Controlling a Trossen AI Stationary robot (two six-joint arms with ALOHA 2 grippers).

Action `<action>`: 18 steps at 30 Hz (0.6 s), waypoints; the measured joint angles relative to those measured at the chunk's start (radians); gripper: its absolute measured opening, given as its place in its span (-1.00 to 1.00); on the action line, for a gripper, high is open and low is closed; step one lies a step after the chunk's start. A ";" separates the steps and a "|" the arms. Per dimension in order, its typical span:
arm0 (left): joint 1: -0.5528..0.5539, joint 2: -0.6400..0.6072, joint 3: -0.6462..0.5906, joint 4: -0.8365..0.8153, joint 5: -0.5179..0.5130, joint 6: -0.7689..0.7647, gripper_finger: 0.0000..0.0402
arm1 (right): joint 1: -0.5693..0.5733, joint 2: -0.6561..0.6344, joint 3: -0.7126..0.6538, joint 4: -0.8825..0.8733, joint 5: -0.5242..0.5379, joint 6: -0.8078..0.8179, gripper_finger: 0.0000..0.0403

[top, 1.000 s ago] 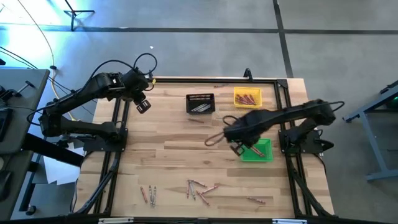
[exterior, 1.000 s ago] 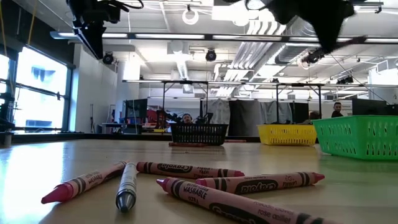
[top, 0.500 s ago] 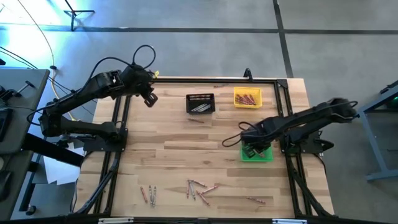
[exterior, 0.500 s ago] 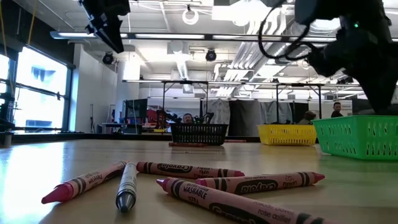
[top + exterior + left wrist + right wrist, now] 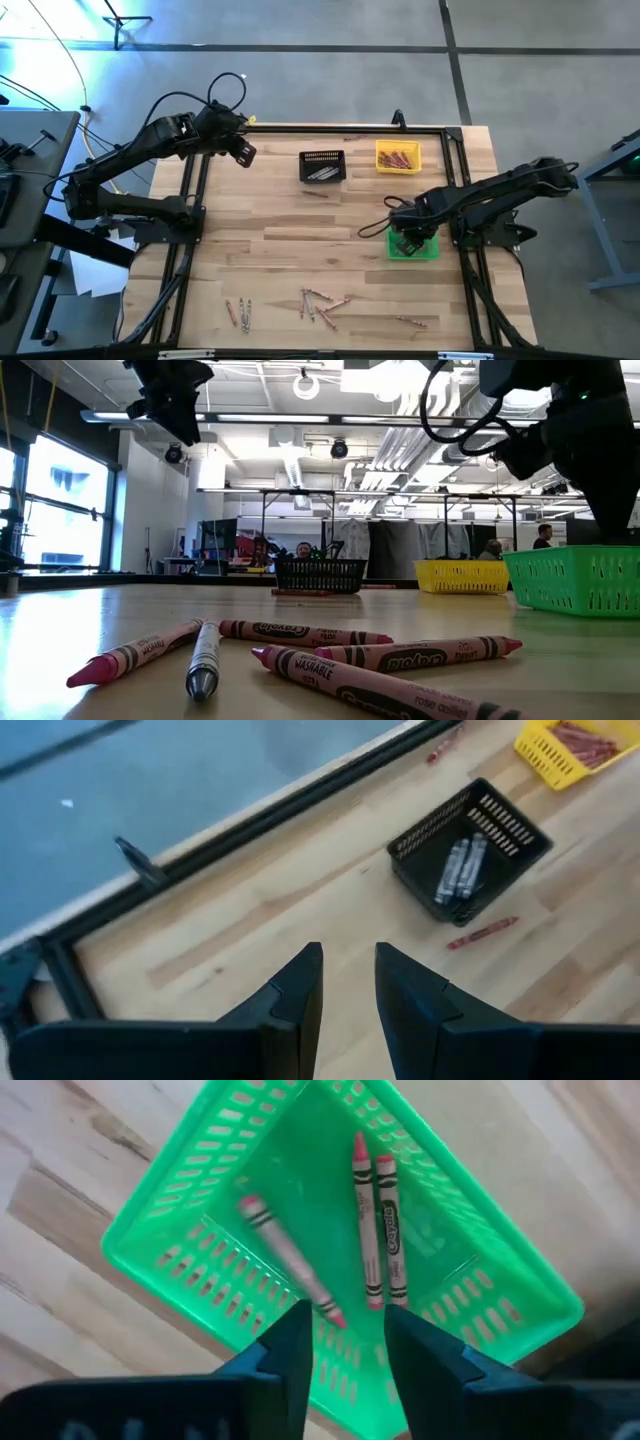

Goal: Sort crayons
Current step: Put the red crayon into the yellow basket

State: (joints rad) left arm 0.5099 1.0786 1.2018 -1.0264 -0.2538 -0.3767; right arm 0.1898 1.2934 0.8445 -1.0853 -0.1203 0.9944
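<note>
Loose crayons lie scattered along the near edge of the wooden table, thin paper-wrapped sticks in reddish-pink, orange-brown and grey. One cluster sits near the middle of that edge, a smaller group lies to its left, and a single crayon lies apart to its right. From table height, a grey crayon rests beside several pink ones, all flat and angled across one another.

Three pink crayons lie flat inside the green bin, two touching side by side and one apart and slanted. Grey crayons lie in the black bin, with a red crayon on the table just beside it. Reddish crayons fill the yellow bin.
</note>
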 joint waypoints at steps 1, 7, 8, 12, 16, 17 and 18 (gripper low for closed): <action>0.000 0.000 0.000 0.000 0.018 -0.013 -0.60 | 0.000 0.000 0.004 -0.010 0.012 -0.026 -0.42; -0.037 0.034 0.000 0.000 0.154 -0.102 -0.60 | -0.002 -0.012 0.012 -0.094 0.126 -0.165 -0.40; -0.055 0.043 0.000 0.001 0.161 -0.119 -0.60 | -0.006 -0.016 0.012 -0.118 0.138 -0.182 -0.40; -0.149 0.101 0.000 0.024 0.185 -0.145 -0.60 | -0.022 -0.048 0.011 -0.221 0.175 -0.232 -0.40; -0.246 0.178 0.000 0.086 0.232 -0.113 -0.60 | -0.038 -0.070 0.011 -0.287 0.268 -0.277 -0.40; -0.264 0.199 0.000 0.095 0.231 -0.112 -0.60 | -0.045 -0.071 0.011 -0.295 0.283 -0.285 -0.40; -0.280 0.219 0.000 0.102 0.228 -0.112 -0.60 | -0.053 -0.072 0.011 -0.302 0.295 -0.295 -0.40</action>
State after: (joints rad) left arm 0.2296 1.2973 1.2018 -0.9245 -0.0253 -0.4885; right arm 0.1366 1.2213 0.8551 -1.3871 0.1749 0.6991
